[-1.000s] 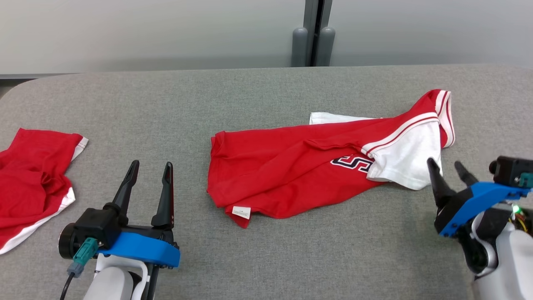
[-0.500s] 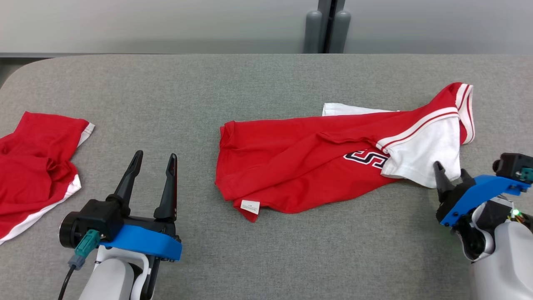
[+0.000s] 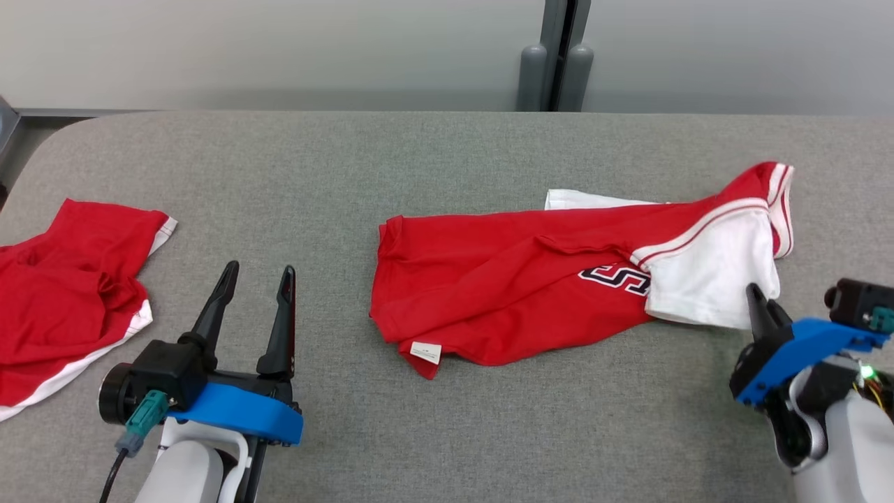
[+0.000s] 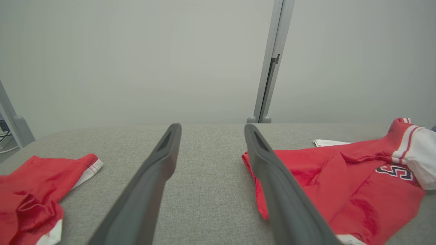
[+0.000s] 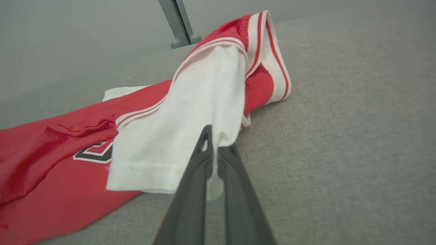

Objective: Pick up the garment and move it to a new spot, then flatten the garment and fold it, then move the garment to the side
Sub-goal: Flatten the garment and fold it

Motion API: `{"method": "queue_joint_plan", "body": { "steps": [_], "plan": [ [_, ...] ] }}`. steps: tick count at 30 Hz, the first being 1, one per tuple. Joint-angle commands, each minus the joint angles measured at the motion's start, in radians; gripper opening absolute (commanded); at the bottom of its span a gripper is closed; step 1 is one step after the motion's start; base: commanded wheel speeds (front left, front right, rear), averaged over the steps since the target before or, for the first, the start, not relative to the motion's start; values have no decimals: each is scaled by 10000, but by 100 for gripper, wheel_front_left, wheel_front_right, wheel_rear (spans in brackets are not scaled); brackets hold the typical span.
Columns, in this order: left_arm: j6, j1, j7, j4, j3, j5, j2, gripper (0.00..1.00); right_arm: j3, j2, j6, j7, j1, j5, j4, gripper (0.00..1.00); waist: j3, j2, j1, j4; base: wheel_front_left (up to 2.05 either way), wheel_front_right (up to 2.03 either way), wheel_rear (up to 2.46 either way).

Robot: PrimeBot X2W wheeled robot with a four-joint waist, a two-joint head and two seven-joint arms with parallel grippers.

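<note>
The garment (image 3: 517, 286) is a red T-shirt with white sleeves and dark lettering, lying crumpled across the middle and right of the grey table (image 3: 419, 161); it also shows in the left wrist view (image 4: 340, 177) and the right wrist view (image 5: 177, 136). My right gripper (image 3: 758, 300) is shut on the corner of the white sleeve (image 5: 190, 129) at the shirt's near right edge, cloth pinched between its fingers (image 5: 218, 146). My left gripper (image 3: 257, 276) stands open over bare table, well left of the shirt, holding nothing; its fingers (image 4: 163, 160) frame empty cloth-covered surface.
A second red garment (image 3: 63, 293) with white trim lies crumpled at the table's left edge, also in the left wrist view (image 4: 37, 190). A grey post (image 3: 559, 56) stands against the wall behind the table. Bare table stretches along the near side.
My right gripper has closed on the white sleeve's corner after reaching up to it. The head camera has shifted, moving the whole picture. The left arm has not moved.
</note>
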Motion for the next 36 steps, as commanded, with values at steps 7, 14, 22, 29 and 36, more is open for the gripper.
{"method": "queue_joint_plan", "body": {
  "steps": [7, 14, 22, 29, 36],
  "plan": [
    [150, 379, -34, -4, 133, -164, 48, 100, 123, 70, 3, 2278, 3463, 1064, -3756, 0, -391, 0, -1, -422, 0, 0, 0],
    [232, 517, -61, -60, 193, -212, 68, 100, -99, 73, 3, 4610, 5606, 2265, -5918, 0, -465, 0, -1, -615, 0, 0, 0],
    [204, 611, -73, 44, 144, -261, 27, 100, -340, 70, 3, 3525, 5454, 2013, -6829, 100, -612, 0, -1, -585, 0, 0, 0],
    [196, 705, -76, 167, 101, -286, -66, 100, 68, 80, 3, 1174, 4870, 936, -7285, 100, -767, 0, -1, -500, 0, 0, 0],
    [161, 624, -81, 378, 33, -349, -105, 100, 1053, 74, 1, -844, 4375, -366, -6665, 100, -844, 0, -1, -550, 0, 0, 0]
  ]
}}
